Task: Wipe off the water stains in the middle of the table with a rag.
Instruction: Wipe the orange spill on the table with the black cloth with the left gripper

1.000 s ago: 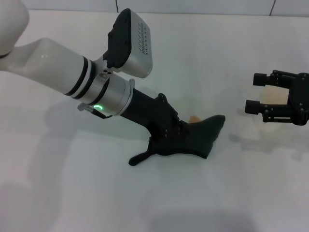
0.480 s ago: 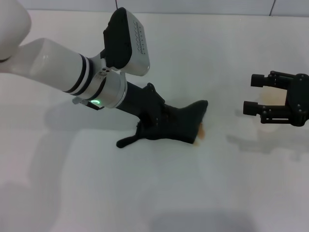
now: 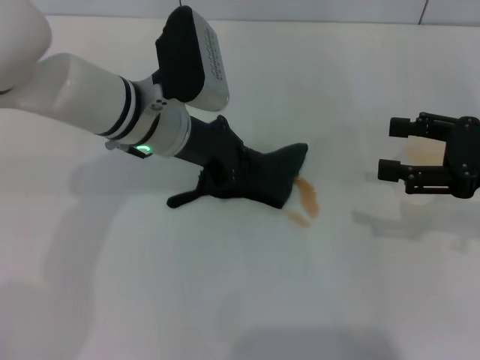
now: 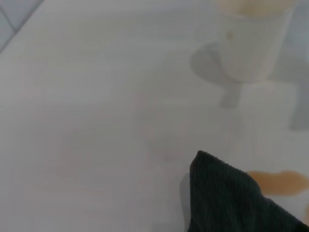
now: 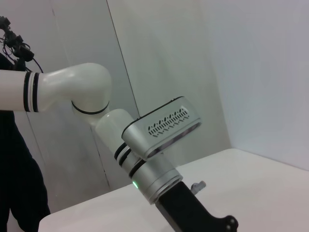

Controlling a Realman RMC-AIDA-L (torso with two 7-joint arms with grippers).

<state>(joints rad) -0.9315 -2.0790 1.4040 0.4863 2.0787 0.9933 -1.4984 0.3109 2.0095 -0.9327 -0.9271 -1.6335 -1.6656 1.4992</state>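
Rag (image 3: pixel 259 180), one, dark green-black, held in the left gripper (image 3: pixel 225 174) just left of frame centre in the head view. Its jaws are buried in the cloth, closed on it. The rag lies flat on the counter (image 3: pixel 150 300), a narrow tail trailing lower left and a broad toe pointing right; the low, slanted arm appears set to press cloth to surface, as wiping would require.

Water stains (image 3: pixel 307 196), orange-tan: one elongated streak touching the rag's right edge, plus one smaller fleck just below it. Both are uncovered, so the wipe is judged unfinished. The left wrist view shows the same rag (image 4: pixel 231 198) beside the same streak (image 4: pixel 280 182).

Right gripper (image 3: pixel 397 148), one, at the right edge of the head view, well apart from the rag; jaws stand wide, holding nothing, apparently parked.

Cup (image 3: pixel 424 161), one, translucent whitish plastic, tan liquid inside, partly hidden behind the right gripper; it also appears in the left wrist view (image 4: pixel 251 43).
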